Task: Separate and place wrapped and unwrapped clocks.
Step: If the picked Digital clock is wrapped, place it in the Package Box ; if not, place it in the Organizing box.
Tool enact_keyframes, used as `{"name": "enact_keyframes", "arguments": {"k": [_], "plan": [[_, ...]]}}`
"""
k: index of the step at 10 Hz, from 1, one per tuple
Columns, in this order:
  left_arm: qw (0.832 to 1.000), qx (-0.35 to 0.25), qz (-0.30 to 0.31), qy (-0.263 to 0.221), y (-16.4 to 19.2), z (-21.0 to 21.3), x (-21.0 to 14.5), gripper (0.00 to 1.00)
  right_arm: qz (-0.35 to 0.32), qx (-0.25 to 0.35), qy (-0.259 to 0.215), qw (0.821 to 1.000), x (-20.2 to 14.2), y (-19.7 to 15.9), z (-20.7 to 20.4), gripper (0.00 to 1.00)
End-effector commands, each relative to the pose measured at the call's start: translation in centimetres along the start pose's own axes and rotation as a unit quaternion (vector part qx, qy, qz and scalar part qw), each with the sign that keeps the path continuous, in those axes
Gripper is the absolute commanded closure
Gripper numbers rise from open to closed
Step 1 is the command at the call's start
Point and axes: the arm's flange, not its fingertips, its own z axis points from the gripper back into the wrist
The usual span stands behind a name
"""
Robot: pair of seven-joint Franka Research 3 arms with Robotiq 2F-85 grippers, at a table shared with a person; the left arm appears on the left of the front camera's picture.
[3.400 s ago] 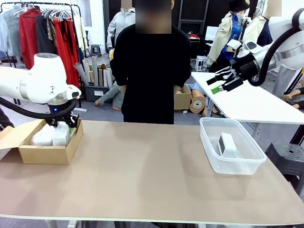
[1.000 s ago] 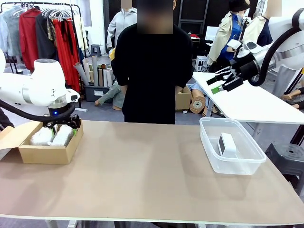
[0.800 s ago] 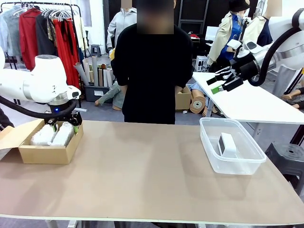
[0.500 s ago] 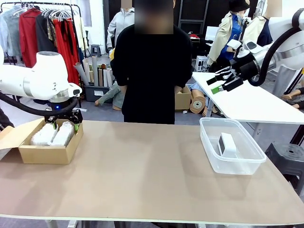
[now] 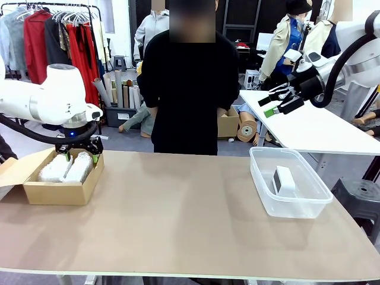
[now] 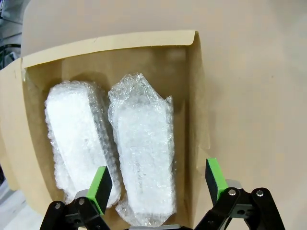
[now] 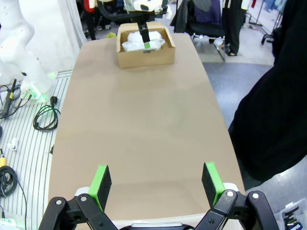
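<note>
Both bubble-wrapped clocks (image 6: 144,158) sit in the cardboard box (image 5: 56,190), bare clock (image 5: 284,180) in the clear tub (image 5: 297,205) — looks sorted. Left gripper (image 6: 156,184) and right gripper (image 7: 156,182) gape wide, holding nothing (job's basically done).

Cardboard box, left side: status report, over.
Left gripper open above cardboard box, two wrapped clocks inside. Right gripper open, raised. Bare clock in clear tub. Nothing obstructing.

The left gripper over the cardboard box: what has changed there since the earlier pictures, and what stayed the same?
The left gripper, now empty, opened wide over the cardboard box, leaving both wrapped clocks inside. The right gripper, the bare clock and the tub stayed put.
</note>
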Motion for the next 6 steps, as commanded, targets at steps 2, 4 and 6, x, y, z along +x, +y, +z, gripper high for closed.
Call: {"name": "enact_keyframes", "arguments": {"k": [2,4,6], "plan": [[1.0,-0.007,-0.003,0.001,0.12,0.06,-0.04,0.0,0.002,-0.002,0.0,1.0,0.21,0.02,0.11,0.0],[1.0,-0.007,-0.003,0.001,0.12,0.06,-0.04,0.0,0.002,-0.002,0.0,1.0,0.21,0.02,0.11,0.0],[1.0,-0.007,-0.003,0.001,0.12,0.06,-0.04,0.0,0.002,-0.002,0.0,1.0,0.21,0.02,0.11,0.0]]}}
